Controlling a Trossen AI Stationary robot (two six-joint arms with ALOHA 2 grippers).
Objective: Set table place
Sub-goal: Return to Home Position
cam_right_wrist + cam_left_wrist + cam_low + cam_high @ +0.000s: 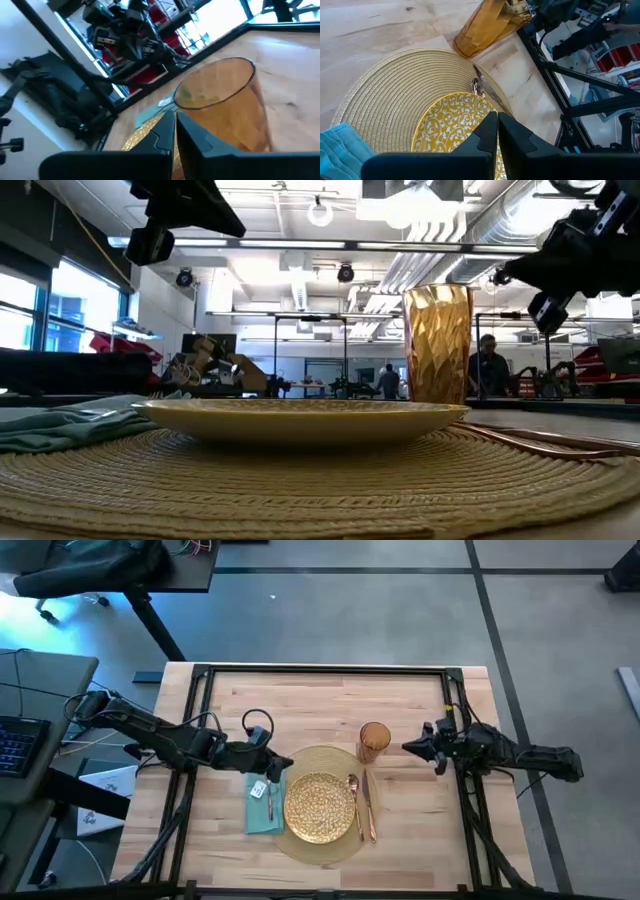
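Right gripper (408, 748), clenched empty, is hovering just beside the amber faceted glass cup (374, 740); I'm planning a straight pull-back before swinging home. Left gripper (284, 764) is also clenched, near the teal cloth napkin (257, 816).

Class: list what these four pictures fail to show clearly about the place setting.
High view: the fork is too small to show its tines.
Low view: the plate rim hides the cup's base.
Left wrist view: the left gripper covers part of the plate; the picture edge cuts off the cup's mouth.
Right wrist view: the right gripper and the picture edge hide the cup's base.
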